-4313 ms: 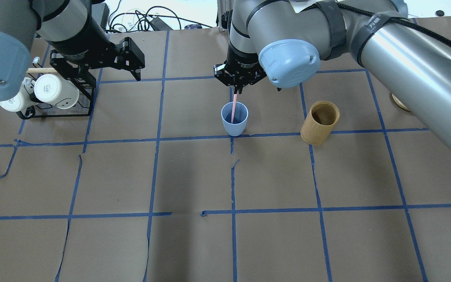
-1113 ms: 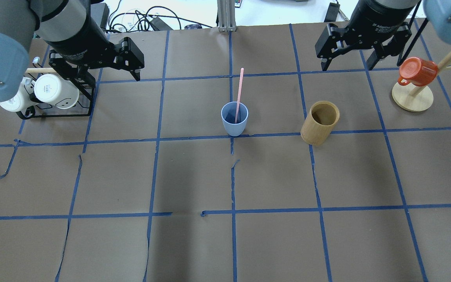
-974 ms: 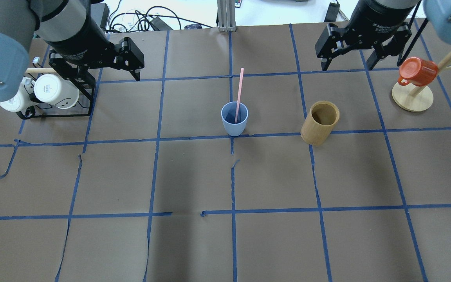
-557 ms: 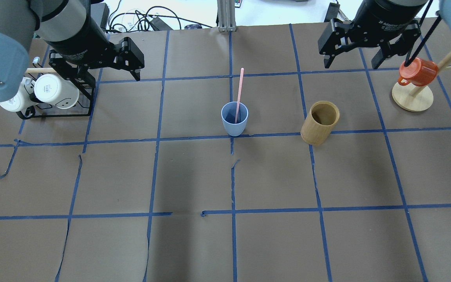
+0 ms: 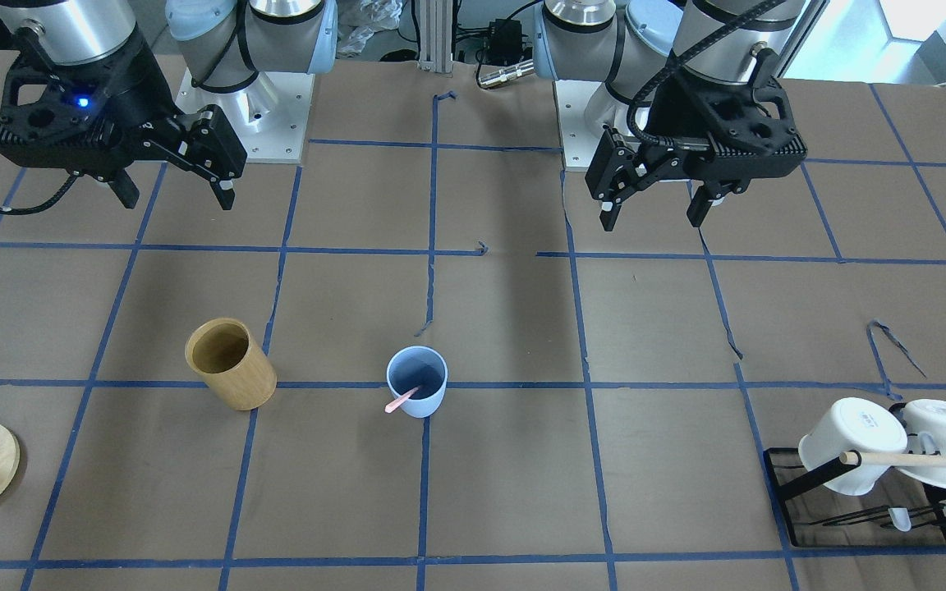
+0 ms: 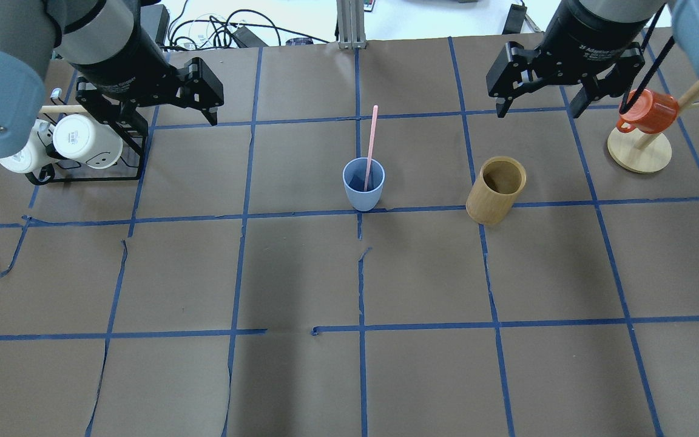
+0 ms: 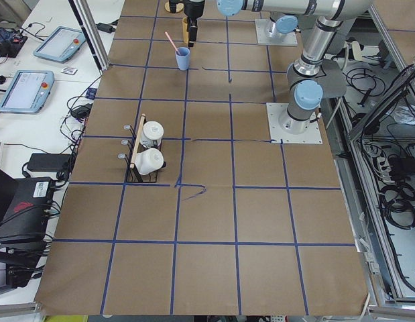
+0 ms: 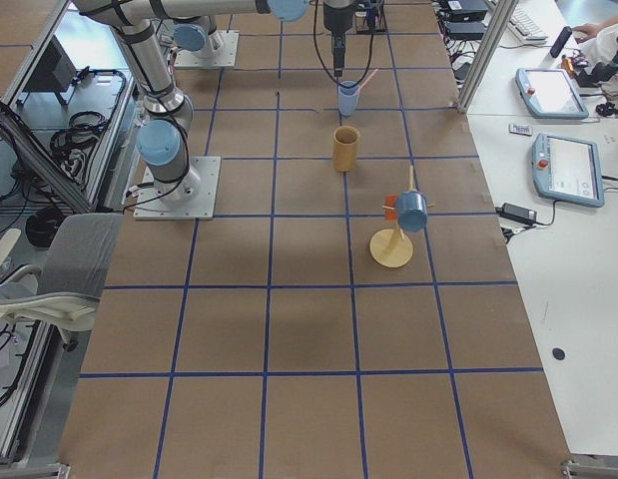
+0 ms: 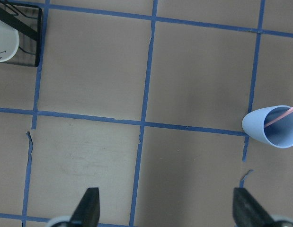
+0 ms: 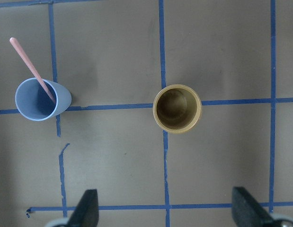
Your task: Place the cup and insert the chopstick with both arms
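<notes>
Retreating from the middle, the right gripper [image 6: 536, 112] no longer holds the chopstick [image 6: 371, 142] over the cup [image 6: 363, 188]. It now hangs at the far right of the tabletop [image 6: 422, 376], close to the orange mug [image 6: 650, 109], having edged slightly toward the centre in the last instant. Its jaws are spread wide and empty. The left gripper [image 5: 654, 220] hovers by the black rack [image 6: 134, 130] as before, jaws likewise released and holding nothing.

The cup stands upright near the middle of the tabletop, with the chopstick inside it, leaning on the rim. Both parts of the task look done, so I judge only parking remains: the right arm should keep clear of the orange mug and its wooden stand [image 6: 638, 155].

Counted: one blue cup, one pink chopstick, one wooden tumbler [image 6: 495, 191] just right of the cup, two white mugs [image 6: 85, 141] on the rack, one orange mug.
</notes>
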### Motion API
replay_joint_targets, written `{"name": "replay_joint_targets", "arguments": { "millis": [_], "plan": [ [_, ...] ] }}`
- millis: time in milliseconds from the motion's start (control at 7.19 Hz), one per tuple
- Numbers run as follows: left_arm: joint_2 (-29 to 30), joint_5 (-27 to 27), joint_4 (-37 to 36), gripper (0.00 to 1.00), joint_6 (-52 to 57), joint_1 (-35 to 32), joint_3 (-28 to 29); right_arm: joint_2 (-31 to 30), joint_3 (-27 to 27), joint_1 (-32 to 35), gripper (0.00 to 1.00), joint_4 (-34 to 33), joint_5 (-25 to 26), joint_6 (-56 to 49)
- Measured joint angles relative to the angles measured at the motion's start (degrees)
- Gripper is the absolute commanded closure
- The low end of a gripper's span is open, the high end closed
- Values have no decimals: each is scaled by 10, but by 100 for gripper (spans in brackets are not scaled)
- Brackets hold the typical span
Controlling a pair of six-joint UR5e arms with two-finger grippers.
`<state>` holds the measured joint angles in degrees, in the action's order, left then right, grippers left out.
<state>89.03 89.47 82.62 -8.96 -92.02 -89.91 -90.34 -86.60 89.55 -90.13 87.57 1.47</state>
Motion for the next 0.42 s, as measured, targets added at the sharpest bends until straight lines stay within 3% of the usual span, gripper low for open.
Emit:
{"name": "replay_joint_targets", "arguments": {
  "millis": [417],
  "plan": [
    [0,0,0,0,0,0,0,2,-6,0,0,0,-1,-2]
  ]
}}
